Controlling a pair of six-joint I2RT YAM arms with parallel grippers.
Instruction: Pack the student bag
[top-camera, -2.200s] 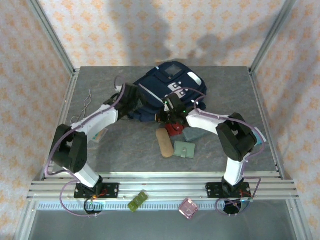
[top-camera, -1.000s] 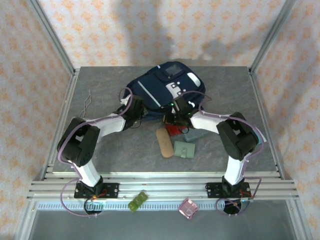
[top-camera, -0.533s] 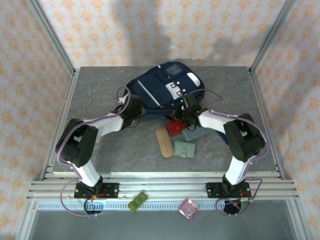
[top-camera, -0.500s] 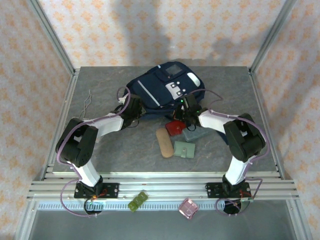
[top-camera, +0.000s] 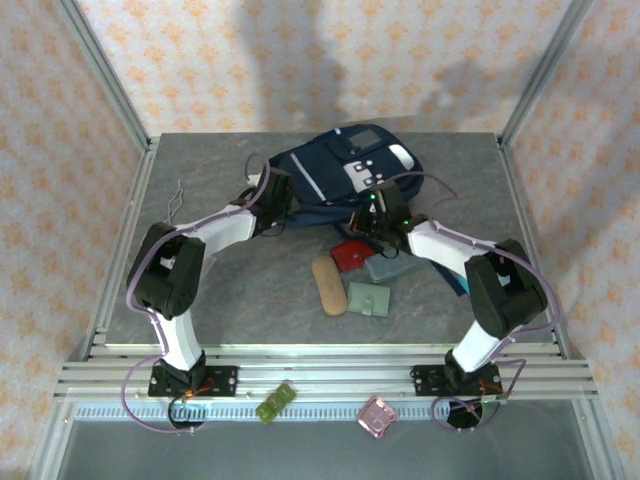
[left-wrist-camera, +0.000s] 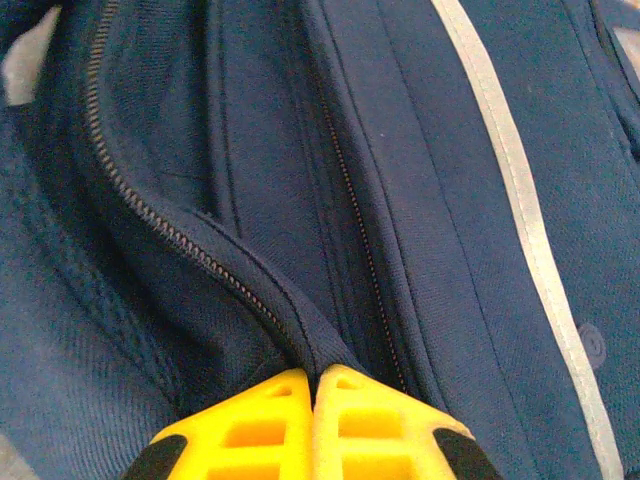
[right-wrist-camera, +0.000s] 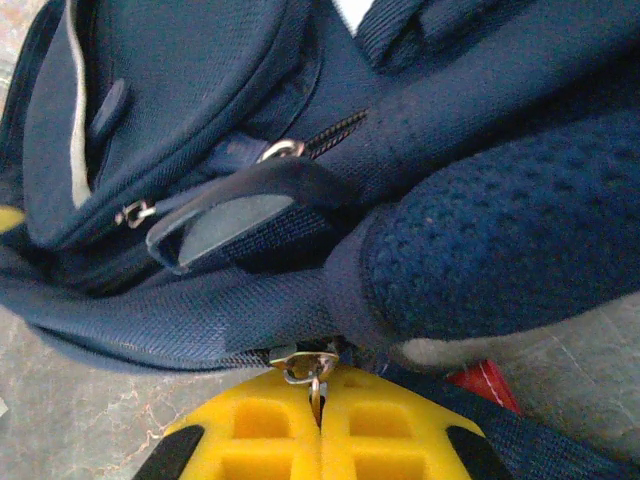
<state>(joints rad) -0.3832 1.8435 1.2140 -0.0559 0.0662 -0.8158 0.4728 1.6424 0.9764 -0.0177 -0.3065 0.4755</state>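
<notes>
Now navy student bag, grey-white stripe; left gripper, right gripper pinched shut on it.

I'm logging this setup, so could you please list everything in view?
backpack: one, navy, far middle of the table
long pouch: one, tan, mid-table
small pouch: one, red, by the backpack
case: one, grey-green, right of red pouch
wallet: one, green, nearer than the case
wire: one, grey, left side
block: one, green, front rail
box: one, pink, front rail
left gripper: one, yellow, shut on backpack
right gripper: one, yellow, shut on zip pull
</notes>
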